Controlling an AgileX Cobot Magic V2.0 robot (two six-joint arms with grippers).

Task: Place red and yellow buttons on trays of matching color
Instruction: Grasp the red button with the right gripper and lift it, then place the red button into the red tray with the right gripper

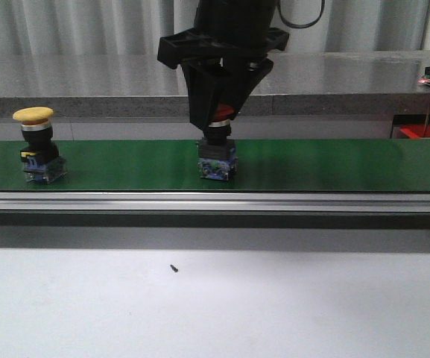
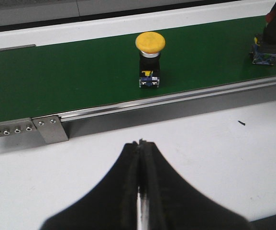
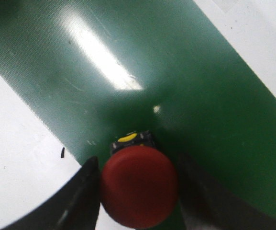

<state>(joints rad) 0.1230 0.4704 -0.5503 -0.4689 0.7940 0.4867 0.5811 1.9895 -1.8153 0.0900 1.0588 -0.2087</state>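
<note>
The red button (image 3: pixel 138 186) stands upright on the green belt (image 1: pixel 125 160), near its middle. My right gripper (image 3: pixel 137 163) comes down over it, a finger tight against each side of the red cap, so it is shut on the button (image 1: pixel 218 160). A yellow button (image 1: pixel 33 114) stands upright on the belt, left of the red one, free of any gripper; the left wrist view shows it (image 2: pixel 150 42) too. Over the white table in front of the belt, my left gripper (image 2: pixel 141 142) is shut and empty. Something red (image 1: pixel 427 131), perhaps the red tray, shows at the far right. The yellow tray is out of view.
An aluminium rail (image 1: pixel 215 201) runs along the belt's front edge. On the white table in front of it lies a small black screw (image 1: pixel 174 268). A grey counter (image 1: pixel 349 74) stretches behind the belt.
</note>
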